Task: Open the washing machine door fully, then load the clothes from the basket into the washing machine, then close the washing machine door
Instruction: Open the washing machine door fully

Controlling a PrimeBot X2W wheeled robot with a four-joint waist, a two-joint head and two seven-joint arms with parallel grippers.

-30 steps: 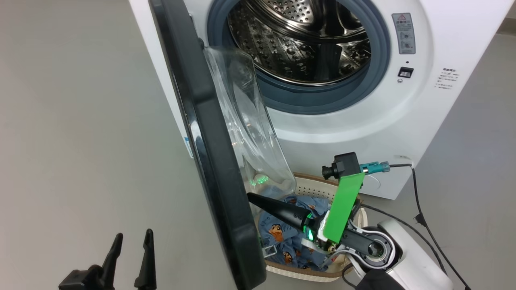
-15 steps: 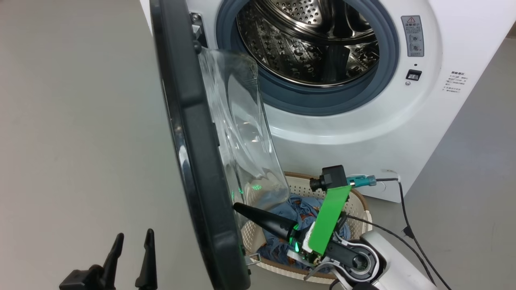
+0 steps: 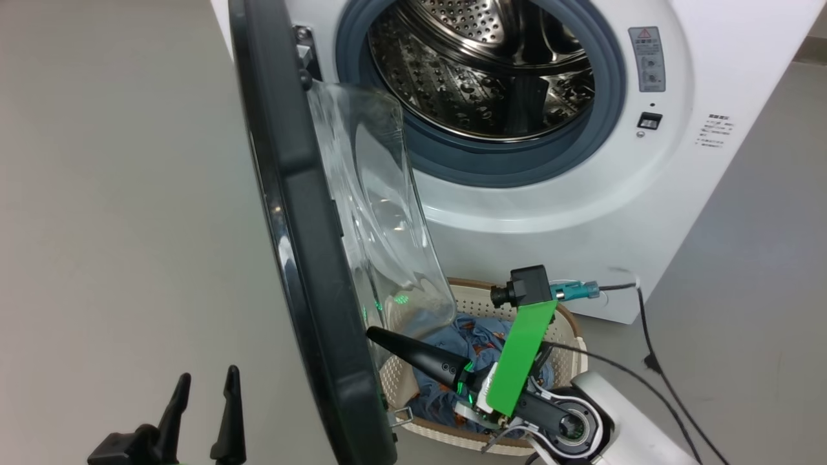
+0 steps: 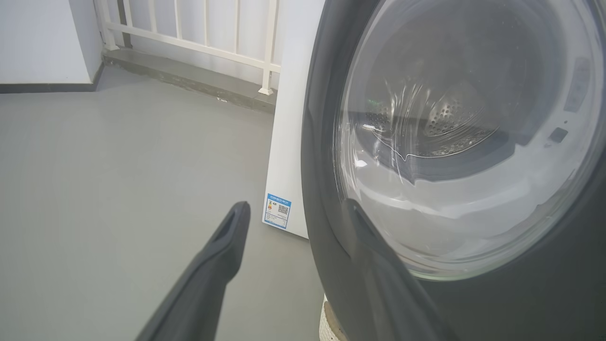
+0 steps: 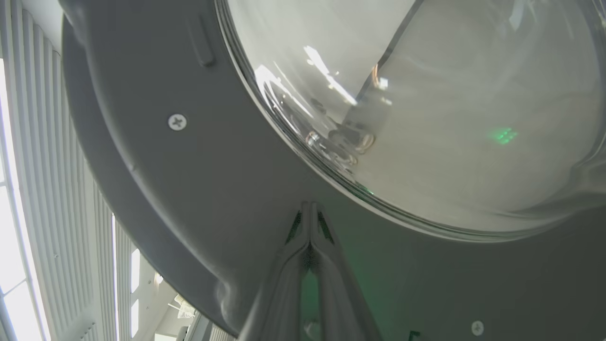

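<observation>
Head view: glossy black-rimmed washing machine door [image 3: 303, 258] ajar.

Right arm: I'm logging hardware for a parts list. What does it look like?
The right claw has two long tapered black fingers, a green light at their base. A bright green plate carries a small black camera with a teal plug and dark cable. Black round wrist joint, white forearm.

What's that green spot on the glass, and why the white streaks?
Right wrist view: the green spot and white streaks are reflections on the glass of the washing machine door. Head view: green lights glow on the right gripper nearby, a likely source.
</observation>
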